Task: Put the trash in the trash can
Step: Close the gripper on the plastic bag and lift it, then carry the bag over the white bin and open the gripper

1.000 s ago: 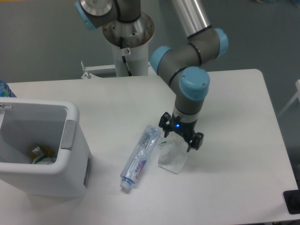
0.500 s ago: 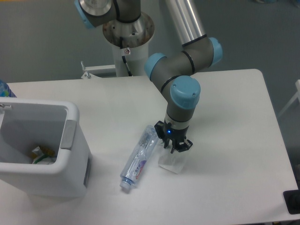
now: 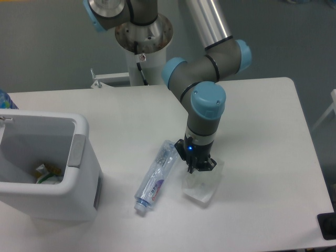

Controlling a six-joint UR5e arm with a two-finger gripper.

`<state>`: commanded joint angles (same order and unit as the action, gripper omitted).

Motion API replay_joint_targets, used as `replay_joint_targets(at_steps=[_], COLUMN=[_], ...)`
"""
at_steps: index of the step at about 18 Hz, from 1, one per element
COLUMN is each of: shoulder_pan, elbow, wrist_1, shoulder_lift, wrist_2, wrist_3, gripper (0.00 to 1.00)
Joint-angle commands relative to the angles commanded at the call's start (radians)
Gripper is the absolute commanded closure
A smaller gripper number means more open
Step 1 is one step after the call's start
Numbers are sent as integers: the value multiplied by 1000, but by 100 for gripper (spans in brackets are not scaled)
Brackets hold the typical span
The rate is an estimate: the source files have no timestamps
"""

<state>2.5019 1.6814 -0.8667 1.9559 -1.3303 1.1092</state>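
A crushed clear plastic bottle (image 3: 157,176) with a blue-and-white label lies on the white table, slanting from upper right to lower left. Just right of it is the crumpled translucent wrapper (image 3: 202,185). My gripper (image 3: 199,167) points straight down with its fingers drawn together on the wrapper's top edge. The wrapper looks pinched and slightly raised. The white trash can (image 3: 79,197) stands at the left edge of the table, well away from the gripper, with some scraps inside it.
The arm's white pedestal (image 3: 144,47) rises behind the table's far edge. A blue object (image 3: 4,100) peeks in at the far left. A dark item (image 3: 328,226) sits off the table's right front corner.
The gripper came down onto the wrapper and its fingers went from spread open to shut. The wrapper has since shifted a little to the right. The bottle stayed put.
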Motion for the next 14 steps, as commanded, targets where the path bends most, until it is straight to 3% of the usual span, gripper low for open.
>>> replay_joint_targets(at_steps=[4, 14], shoulder_pan=[9, -20], elbow=[-43, -112], wrist_1=[0, 2], shoulder_lift=[-28, -176], wrist_2=[117, 411], wrist_3=[-77, -299], gripper=[100, 100])
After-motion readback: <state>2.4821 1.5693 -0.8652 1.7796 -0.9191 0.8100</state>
